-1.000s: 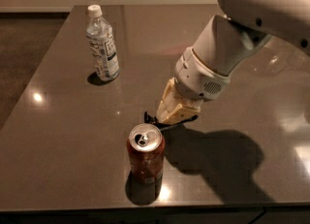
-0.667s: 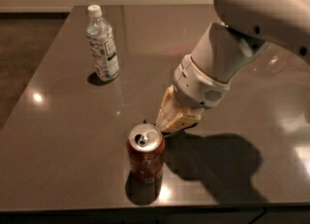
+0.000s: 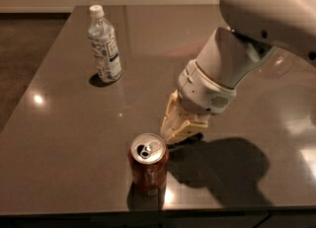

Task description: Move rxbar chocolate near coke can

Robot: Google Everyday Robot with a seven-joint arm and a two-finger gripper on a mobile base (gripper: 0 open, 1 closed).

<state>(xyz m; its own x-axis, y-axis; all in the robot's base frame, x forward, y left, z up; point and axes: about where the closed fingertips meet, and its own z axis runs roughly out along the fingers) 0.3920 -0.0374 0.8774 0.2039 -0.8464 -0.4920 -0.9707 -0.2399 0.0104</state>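
Observation:
The coke can stands upright near the table's front edge, red-brown with a silver opened top. My gripper points down at the table just right of and behind the can, close to its rim. The rxbar chocolate is mostly hidden beneath the gripper; only a thin dark strip shows at its base, and I cannot tell it apart from shadow. The white arm reaches in from the upper right.
A clear plastic water bottle with a white cap stands at the back left of the dark grey table. The table's front edge runs just below the can. The arm's shadow lies to the right of the can.
The gripper has moved a little toward the can. The black end of the bar that showed left of the gripper a second ago is now hidden. The can has moved slightly toward the front edge; the bottle has not moved.

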